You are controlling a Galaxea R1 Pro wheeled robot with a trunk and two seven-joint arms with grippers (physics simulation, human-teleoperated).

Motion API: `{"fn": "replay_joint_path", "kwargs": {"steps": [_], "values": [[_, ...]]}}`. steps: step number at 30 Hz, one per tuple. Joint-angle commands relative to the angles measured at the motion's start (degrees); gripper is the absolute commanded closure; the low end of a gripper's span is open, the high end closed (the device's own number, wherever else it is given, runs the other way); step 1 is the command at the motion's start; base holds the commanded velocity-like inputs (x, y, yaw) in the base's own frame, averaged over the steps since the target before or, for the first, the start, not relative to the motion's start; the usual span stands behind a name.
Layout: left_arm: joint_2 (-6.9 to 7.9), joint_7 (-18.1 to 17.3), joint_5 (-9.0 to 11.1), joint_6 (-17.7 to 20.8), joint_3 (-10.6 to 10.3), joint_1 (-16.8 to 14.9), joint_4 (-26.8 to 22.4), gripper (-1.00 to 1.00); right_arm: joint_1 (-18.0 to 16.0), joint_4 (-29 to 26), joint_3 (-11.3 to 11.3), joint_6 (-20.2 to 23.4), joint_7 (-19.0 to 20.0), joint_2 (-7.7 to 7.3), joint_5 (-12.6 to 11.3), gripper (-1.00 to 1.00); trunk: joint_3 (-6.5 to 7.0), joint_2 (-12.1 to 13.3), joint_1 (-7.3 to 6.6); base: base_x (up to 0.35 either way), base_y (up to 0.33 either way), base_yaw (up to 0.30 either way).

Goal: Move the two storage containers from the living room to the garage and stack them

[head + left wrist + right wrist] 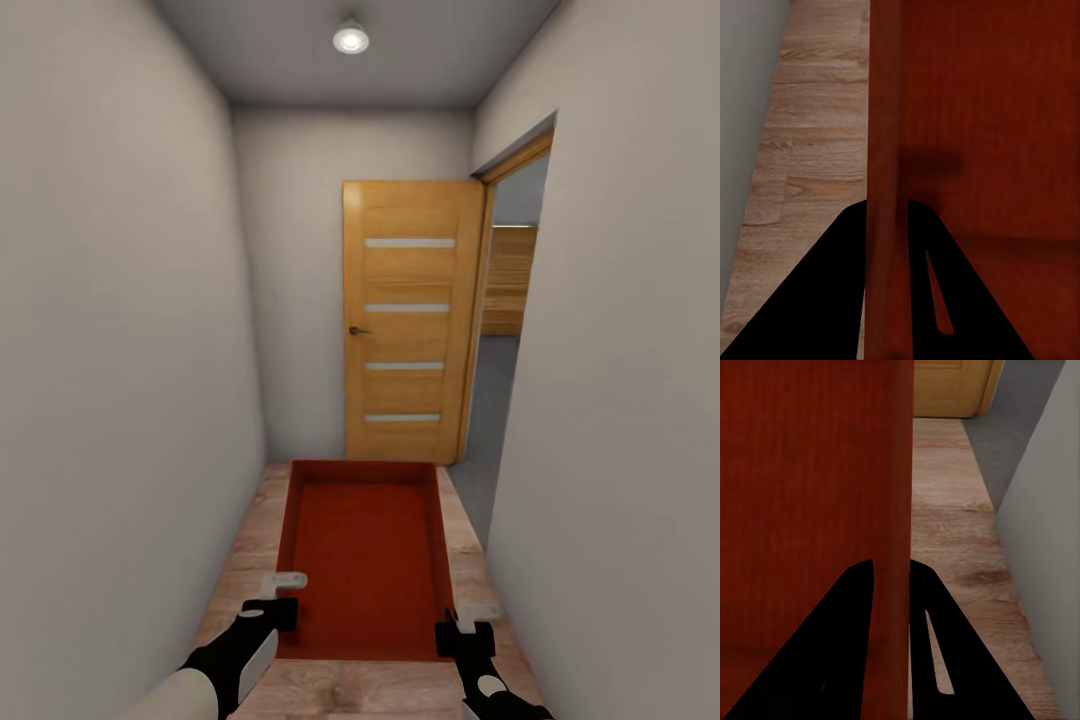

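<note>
We hold one orange-red storage container (362, 555) out in front of us in a narrow hallway, above the wood plank floor (250, 555). Our left claw (282, 597) is clenched on its left wall and our right claw (468, 615) on its right wall. Ahead stands an open wooden door (408, 320), and grey floor (488, 400) shows through the doorway.
</note>
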Motion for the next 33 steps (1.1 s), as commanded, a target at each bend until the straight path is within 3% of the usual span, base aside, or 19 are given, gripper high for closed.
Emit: {"fn": "replay_joint_path", "kwargs": {"steps": [1,33], "values": [[0.05,0.6,0.4,0.3,-0.6,0.0,0.2,1.0,-0.1,-0.1,-0.3,-3.8,0.1,0.02,-0.1,1.0,-0.09,-0.1,0.04,0.322,0.0,0.0],[0.04,0.6,0.4,0.3,-0.6,0.0,0.4,1.0,-0.1,-0.1,-0.3,-3.9,0.1,0.02,0.0,1.0,-0.09,-0.1,0.04,0.322,0.0,0.0]]}}
